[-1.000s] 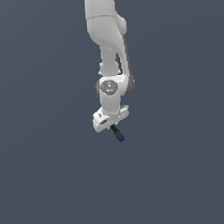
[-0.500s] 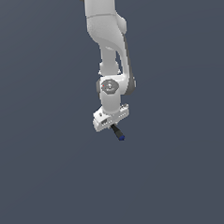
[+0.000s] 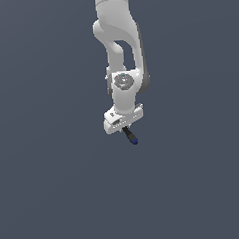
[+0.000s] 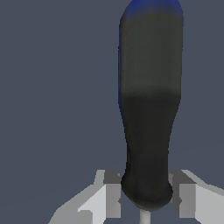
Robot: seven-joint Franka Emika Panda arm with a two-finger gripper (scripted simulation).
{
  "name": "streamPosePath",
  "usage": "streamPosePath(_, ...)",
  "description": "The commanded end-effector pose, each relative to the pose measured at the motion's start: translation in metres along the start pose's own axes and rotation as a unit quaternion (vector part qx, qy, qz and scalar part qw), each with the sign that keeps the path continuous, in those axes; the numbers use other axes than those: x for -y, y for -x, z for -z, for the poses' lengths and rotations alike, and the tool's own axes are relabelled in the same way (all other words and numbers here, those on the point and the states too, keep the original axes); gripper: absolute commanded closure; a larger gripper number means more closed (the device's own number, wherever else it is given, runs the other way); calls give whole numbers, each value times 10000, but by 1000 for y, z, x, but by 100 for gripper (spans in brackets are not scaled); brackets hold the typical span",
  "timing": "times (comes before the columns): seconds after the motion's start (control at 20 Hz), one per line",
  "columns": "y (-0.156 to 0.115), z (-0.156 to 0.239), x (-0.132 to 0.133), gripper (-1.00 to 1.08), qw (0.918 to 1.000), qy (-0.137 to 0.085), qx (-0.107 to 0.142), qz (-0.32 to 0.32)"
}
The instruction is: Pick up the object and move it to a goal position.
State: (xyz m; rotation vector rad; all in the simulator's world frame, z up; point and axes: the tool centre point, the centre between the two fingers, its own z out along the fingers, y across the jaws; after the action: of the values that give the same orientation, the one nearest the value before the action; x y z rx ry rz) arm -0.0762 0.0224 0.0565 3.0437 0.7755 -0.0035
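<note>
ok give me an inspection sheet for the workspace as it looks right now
surface: plain dark grey-blue ground fills both views; no edge or marking seen
job's things: black cylinder with a blue tip sticks out below the gripper, blue end farthest from it; in the wrist view its dark end sits between the two fingers
goal position: no marker seen
clutter: nothing seen
grippers: white gripper shut on the cylinder, one finger on each side
cables: nothing seen
surroundings: only the white Panda arm reaching down from the exterior view's top; nothing else seen
</note>
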Motion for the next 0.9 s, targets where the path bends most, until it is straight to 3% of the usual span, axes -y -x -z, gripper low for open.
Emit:
streamPosePath(0.0, -2, 17, 11, 108, 10000, 5, -7, 3)
streamPosePath(0.85, -25, 183, 120, 108, 10000, 9, -4, 11)
